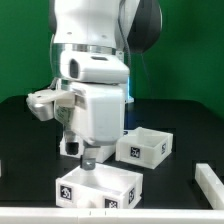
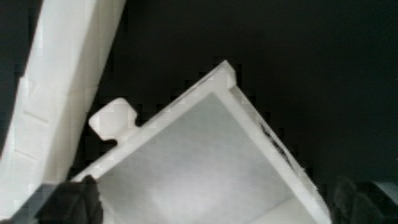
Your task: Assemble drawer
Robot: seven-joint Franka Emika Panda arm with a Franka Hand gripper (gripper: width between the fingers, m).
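The pincer (image 1: pixel 85 158) hangs over the near tray's (image 1: pixel 97 186) rear edge on the tabletop (image 1: pixel 25 150), its fingers (image 2: pixel 59 203) seemingly spread, gripping nothing. A second tray (image 1: pixel 146 147) sits nearby.

White front tray (image 1: pixel 97 180) and white rear tray (image 1: pixel 150 140), both with black-and-white square tags (image 1: pixel 65 191); black worktop (image 1: pixel 25 140); glossy white robot arm (image 1: pixel 95 60) with dark grey claw (image 1: pixel 86 160); green backdrop (image 1: pixel 20 40); tray floor (image 2: pixel 205 160) pale grey in the wrist view
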